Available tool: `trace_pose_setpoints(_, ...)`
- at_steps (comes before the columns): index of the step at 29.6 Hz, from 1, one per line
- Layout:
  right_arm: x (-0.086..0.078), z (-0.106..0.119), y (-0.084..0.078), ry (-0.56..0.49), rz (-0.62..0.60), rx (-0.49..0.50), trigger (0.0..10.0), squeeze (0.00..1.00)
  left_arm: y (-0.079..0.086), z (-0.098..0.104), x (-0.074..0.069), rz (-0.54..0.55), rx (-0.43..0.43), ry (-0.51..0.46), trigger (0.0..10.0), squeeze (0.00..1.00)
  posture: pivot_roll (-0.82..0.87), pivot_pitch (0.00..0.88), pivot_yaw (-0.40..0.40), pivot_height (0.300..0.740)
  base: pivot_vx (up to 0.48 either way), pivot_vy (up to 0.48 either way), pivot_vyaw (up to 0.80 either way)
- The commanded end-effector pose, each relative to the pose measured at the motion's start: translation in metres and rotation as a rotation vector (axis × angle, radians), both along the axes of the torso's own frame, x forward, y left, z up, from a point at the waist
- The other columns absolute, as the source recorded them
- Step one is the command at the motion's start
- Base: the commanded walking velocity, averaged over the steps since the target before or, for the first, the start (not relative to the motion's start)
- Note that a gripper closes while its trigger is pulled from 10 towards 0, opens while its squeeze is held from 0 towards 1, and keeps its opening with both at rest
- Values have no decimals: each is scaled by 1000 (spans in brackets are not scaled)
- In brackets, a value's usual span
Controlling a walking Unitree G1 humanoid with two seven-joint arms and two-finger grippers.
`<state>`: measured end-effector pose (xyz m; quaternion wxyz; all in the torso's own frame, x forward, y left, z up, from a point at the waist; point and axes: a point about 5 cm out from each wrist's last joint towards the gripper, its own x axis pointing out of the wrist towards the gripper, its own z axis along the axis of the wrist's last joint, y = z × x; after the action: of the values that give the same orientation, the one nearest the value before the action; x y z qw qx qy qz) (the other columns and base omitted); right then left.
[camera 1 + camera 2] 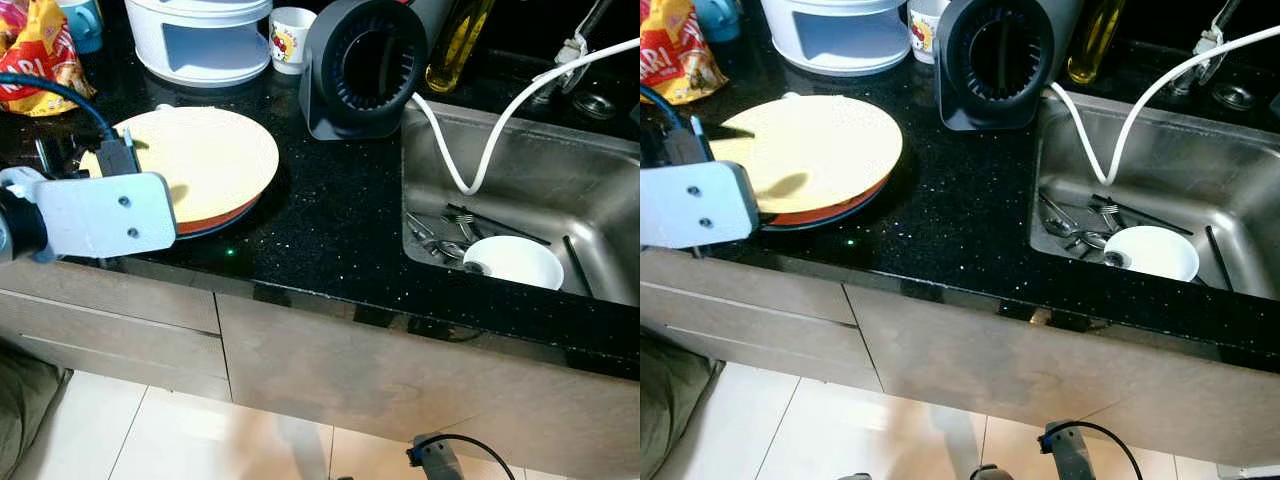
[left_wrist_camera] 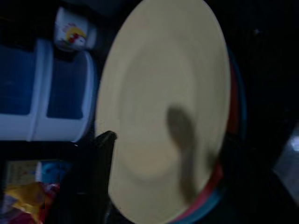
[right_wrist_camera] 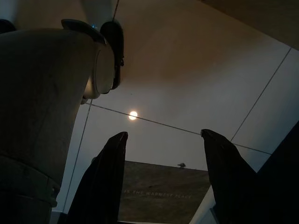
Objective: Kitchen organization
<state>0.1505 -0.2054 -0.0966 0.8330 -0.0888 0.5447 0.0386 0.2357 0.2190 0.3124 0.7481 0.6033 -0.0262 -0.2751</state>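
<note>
A yellow plate (image 1: 200,160) tops a stack with a red and a blue plate under it, on the black counter (image 1: 330,220) at the left. My left gripper (image 1: 118,158) is at the stack's left rim, with its silver wrist bracket just before the counter's front edge. In the left wrist view the yellow plate (image 2: 163,107) lies close ahead with a dark shadow across it. My right gripper (image 3: 163,177) hangs idle beside my body, open, with floor tiles and a dark mat between its fingers (image 3: 105,182).
A steel sink (image 1: 560,180) on the right holds a white bowl (image 1: 513,262), forks (image 1: 450,228) and a white hose (image 1: 480,150). Behind the plates stand a black round appliance (image 1: 365,65), a white container (image 1: 200,35), a mug (image 1: 290,38) and a snack bag (image 1: 35,55).
</note>
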Motion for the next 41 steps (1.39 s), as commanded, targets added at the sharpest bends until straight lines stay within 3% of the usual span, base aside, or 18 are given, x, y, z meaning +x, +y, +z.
trace_pose_setpoints(1,-10,-4,-1,34,-6,-7,10000,0,-2,-4,-2,-27,17,34,0,0,259,131,-71,740,0,0,0)
trace_pose_setpoints(16,-8,-2,-6,21,-23,-17,10000,0,-1,-10,0,-32,19,44,0,0,251,130,-73,740,0,0,0)
trace_pose_setpoints(19,-6,-1,-8,4,-56,-16,10000,0,-1,-10,1,-32,20,41,0,0,251,130,-73,740,0,0,0)
trace_pose_setpoints(25,5,6,-19,-91,-250,53,10000,0,-6,-8,4,-60,-3,-4,0,0,232,130,-76,740,0,0,0)
trace_pose_setpoints(27,15,12,-22,-172,-342,179,10000,0,-12,-1,7,-94,-29,-70,0,0,221,129,-75,740,0,0,0)
trace_pose_setpoints(28,15,12,-22,-172,-342,179,10000,0,-12,-1,7,-94,-29,-70,0,0,221,129,-75,740,0,0,0)
trace_pose_setpoints(30,23,18,-21,-237,-356,322,10000,0,-17,7,8,-120,-51,-135,0,0,215,128,-73,740,0,0,0)
trace_pose_setpoints(31,23,18,-21,-237,-356,322,10000,0,-17,7,8,-120,-51,-135,0,0,215,128,-73,740,0,0,0)
trace_pose_setpoints(35,40,37,-19,-356,-255,674,10000,0,-25,26,9,-183,-96,-254,0,0,196,122,-75,740,0,0,0)
trace_pose_setpoints(36,40,37,-19,-356,-255,674,10000,0,-25,26,9,-183,-96,-254,0,0,196,122,-75,740,0,0,0)
trace_pose_setpoints(38,47,48,-16,-388,-137,826,10000,0,-32,31,8,-230,-137,-285,0,0,186,117,-75,740,0,0,0)
trace_pose_setpoints(39,47,48,-16,-388,-137,826,10000,0,-32,31,8,-230,-137,-285,0,0,186,117,-75,740,0,0,0)
trace_pose_setpoints(40,51,60,-10,-392,35,979,10000,0,-40,36,7,-283,-189,-300,0,0,179,114,-77,740,0,0,0)
trace_pose_setpoints(41,51,60,-10,-392,35,979,10000,0,-40,36,7,-283,-189,-300,0,0,179,114,-77,740,0,0,0)
